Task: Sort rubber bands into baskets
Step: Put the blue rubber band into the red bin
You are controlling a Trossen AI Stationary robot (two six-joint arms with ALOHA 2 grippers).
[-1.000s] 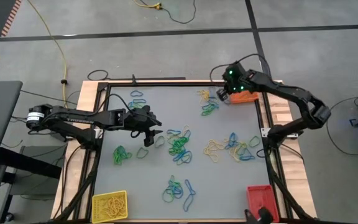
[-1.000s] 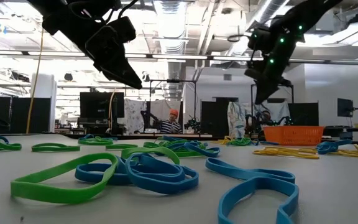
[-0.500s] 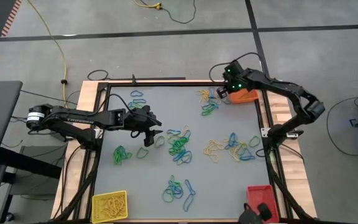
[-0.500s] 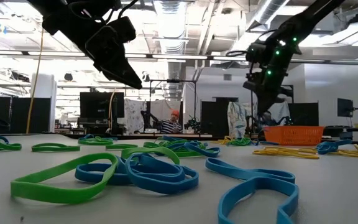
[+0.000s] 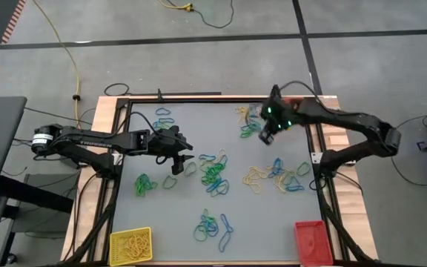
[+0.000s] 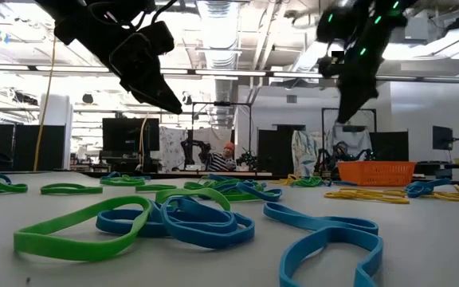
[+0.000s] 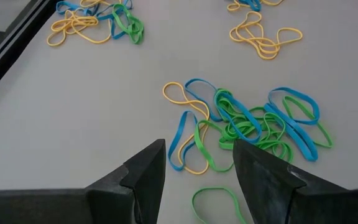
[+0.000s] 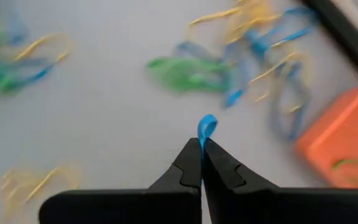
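In the high view the table [image 5: 170,222] filled the middle of the frame, bounded by a dark frame and wooden edges. The rubber bands [image 5: 214,176] lay in loose clumps across its centre, upper right and lower middle, with bare grey surface between the clumps. The yellow basket [image 5: 130,244] sat at the lower left corner and the red basket [image 5: 310,242] at the lower right corner. The orange basket [image 6: 375,172] showed at the right of the low view, standing on the far part of the table; in the high view the right arm covered it.

The left gripper [image 5: 176,158] reached in from the left edge, its arm stretched nearly level across the table, and hung above bare surface just left of the central clump. Its fingers [image 7: 146,175] stood apart with nothing between them.

The right gripper [image 5: 267,136] came in from the right edge, its arm bent at the elbow, and hovered at upper right beside a green and blue clump. Its fingers [image 8: 191,163] were pressed together on a blue rubber band [image 8: 207,126], whose loop stuck out past the tips.
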